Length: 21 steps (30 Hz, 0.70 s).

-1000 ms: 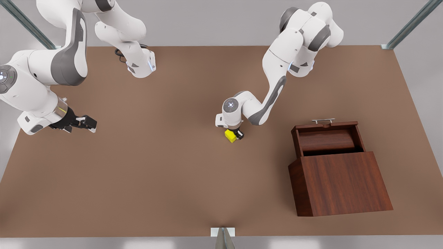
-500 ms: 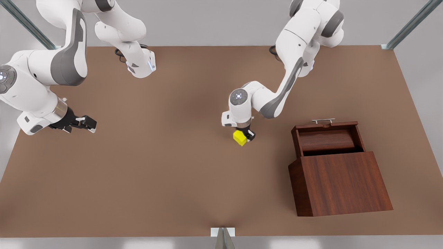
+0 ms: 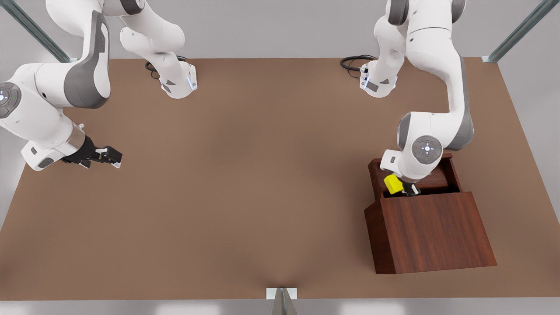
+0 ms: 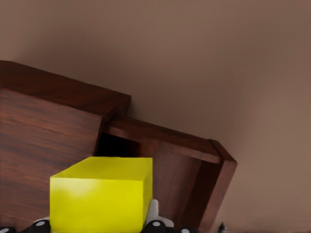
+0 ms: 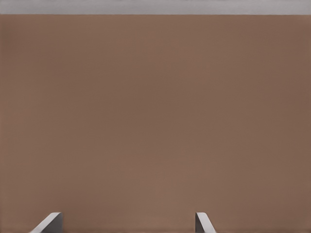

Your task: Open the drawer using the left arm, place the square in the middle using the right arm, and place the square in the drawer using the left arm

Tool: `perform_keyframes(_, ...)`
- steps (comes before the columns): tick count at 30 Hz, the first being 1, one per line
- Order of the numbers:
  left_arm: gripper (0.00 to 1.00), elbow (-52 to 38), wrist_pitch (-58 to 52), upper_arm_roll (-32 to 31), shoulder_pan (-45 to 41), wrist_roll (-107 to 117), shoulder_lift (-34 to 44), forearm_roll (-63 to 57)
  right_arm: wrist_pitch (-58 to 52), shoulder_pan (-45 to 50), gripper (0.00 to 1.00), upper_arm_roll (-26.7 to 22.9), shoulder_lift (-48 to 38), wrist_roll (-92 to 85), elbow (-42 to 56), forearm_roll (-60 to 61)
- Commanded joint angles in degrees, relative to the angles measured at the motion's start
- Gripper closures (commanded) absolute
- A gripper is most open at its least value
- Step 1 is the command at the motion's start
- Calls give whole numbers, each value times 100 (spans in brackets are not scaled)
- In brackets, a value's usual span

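The yellow square [image 3: 393,184] hangs over the open drawer [image 3: 415,177], near the wall of the drawer on the front view's left. My left gripper [image 3: 400,187] is shut on it. From the left wrist the square [image 4: 102,194] sits between the fingers of the left gripper [image 4: 98,226], with the pulled-out drawer [image 4: 181,162] and the cabinet [image 4: 43,145] beyond. The arm hides the drawer's handle. Far off at the front view's left, my right gripper [image 3: 111,156] waits open above the table, its fingertips [image 5: 49,224] apart over bare tabletop.
The slanted-top wooden cabinet [image 3: 431,232] stands at the front view's right on the brown table [image 3: 245,175]. Both arm bases [image 3: 179,83] are mounted along the far edge. A cable [image 3: 352,63] lies by the base on the front view's right.
My left arm swung from the table's middle toward the front view's right, carrying the square to above the open drawer. The right arm stayed still.
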<state>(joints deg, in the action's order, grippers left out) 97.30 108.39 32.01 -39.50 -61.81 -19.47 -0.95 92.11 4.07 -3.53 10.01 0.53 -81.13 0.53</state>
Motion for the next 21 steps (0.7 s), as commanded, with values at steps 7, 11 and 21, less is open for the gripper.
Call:
perform_keyframes(7, 0, 211, -99, 218, 83, -710, -127, 148, 0, 6, 0, 2, 10, 0, 1, -9)
perform_keyframes(11, 0, 211, -108, 218, 109, -710, -180, 148, 0, 6, 0, -7, 10, 0, 1, 0)
perform_keyframes(21, 0, -1397, -706, -966, 1232, 5784, 338, 799, 0, 6, 0, -7, 10, 0, 1, 0)
